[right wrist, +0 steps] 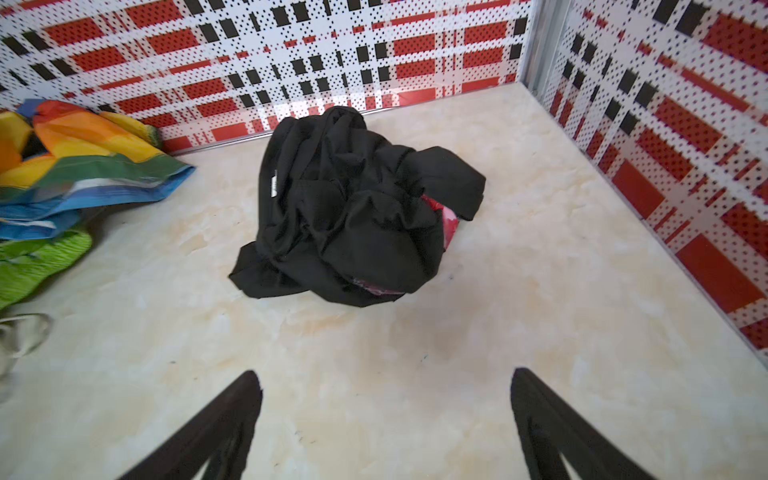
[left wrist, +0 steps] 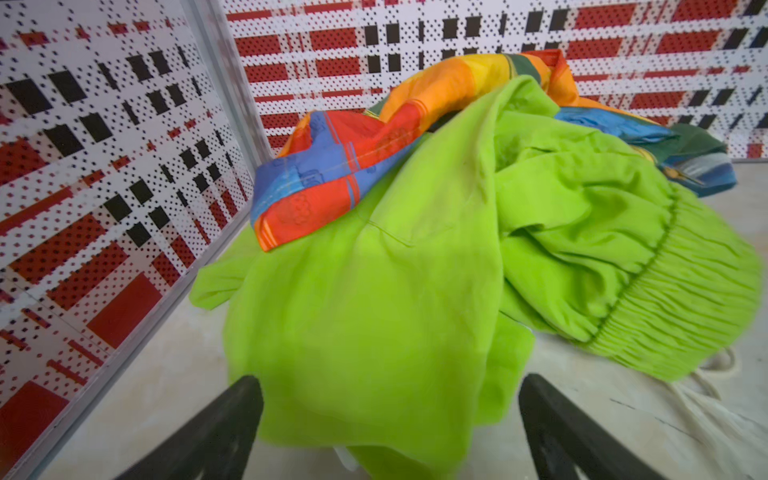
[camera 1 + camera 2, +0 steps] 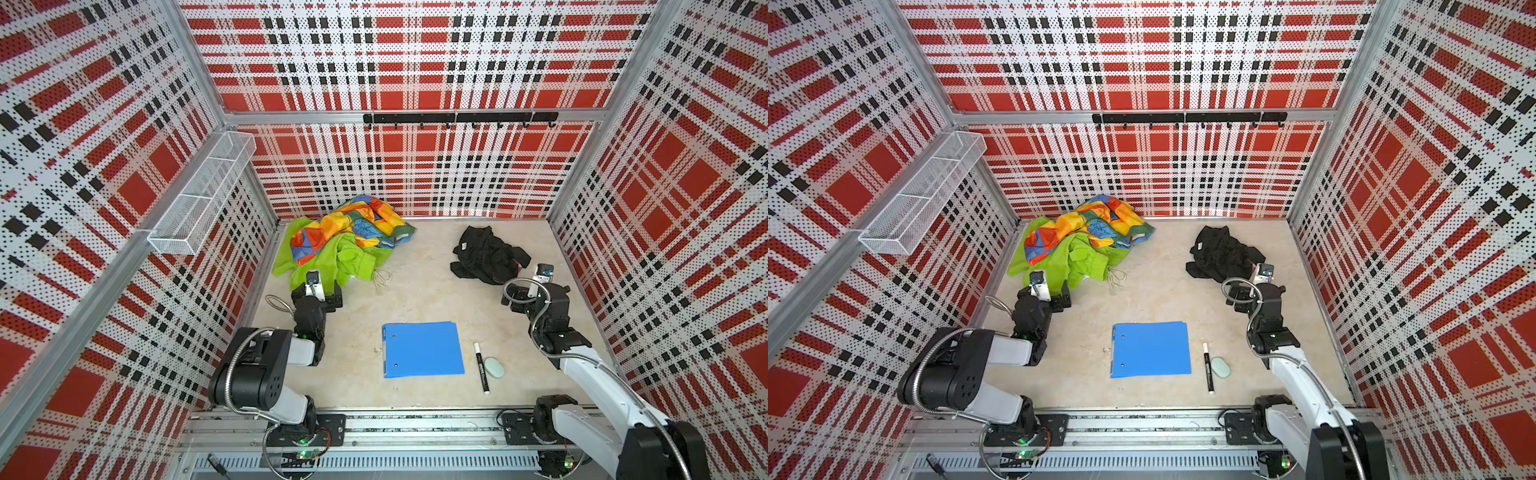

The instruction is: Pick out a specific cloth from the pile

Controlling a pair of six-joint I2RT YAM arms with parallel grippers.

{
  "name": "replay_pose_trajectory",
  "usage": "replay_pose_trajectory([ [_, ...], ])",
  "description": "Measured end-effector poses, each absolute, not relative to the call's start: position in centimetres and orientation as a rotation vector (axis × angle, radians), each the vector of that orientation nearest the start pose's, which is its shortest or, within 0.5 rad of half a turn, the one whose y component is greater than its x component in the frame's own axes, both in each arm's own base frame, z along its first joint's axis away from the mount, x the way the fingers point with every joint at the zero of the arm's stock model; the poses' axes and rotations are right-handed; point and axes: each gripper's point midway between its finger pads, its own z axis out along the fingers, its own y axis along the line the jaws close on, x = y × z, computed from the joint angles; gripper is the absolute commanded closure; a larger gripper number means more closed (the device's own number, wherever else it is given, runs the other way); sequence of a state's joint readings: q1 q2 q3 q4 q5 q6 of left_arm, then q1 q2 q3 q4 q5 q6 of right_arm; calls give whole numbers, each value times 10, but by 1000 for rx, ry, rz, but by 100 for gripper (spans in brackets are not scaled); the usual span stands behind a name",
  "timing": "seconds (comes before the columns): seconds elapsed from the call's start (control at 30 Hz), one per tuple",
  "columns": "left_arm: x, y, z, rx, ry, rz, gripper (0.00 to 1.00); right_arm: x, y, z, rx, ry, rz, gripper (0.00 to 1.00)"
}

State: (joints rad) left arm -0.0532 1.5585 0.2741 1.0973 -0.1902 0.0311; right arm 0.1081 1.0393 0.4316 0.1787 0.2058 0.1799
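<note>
While the right gripper [image 1: 384,374] gapes wide and empty, the cloth [image 1: 345,216] lies just ahead, well apart from the pile [image 3: 332,249].
Left gripper [image 2: 390,378], wide too, faces the pile. Soft, light, limp, the cloth should bunch easily — pinch a raised crease on top.

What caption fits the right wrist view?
Open right tool facing the crumpled black cloth lying alone on the table, apart from the colourful pile.

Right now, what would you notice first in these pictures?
The bright pile jumps out first: a rainbow patchwork cloth on a lime-green garment, in the far left corner. A crumpled black cloth lies apart at the far right, and a blue folder lies flat near the front.
</note>
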Motion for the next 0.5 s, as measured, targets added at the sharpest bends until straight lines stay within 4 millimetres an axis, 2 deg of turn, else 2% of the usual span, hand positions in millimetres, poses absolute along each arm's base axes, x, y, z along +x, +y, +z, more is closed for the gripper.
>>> replay_pose_trajectory([
  [0.13, 385, 14, 114, -65, 1752, 131, 1, 359, -7, 115, 168, 1999, -127, 0],
  [0.23, 388, 11, 118, -52, 1740, 95, 1, 369, -9, 99, 134, 1985, -177, 0],
  [0.33, 389, 11, 119, -49, 1736, 74, 1, 376, -12, 96, 100, 1941, -215, 0],
  [0.5, 389, 7, 119, -30, 1736, 46, 1, 383, -20, 112, 101, 1808, -204, 0],
])
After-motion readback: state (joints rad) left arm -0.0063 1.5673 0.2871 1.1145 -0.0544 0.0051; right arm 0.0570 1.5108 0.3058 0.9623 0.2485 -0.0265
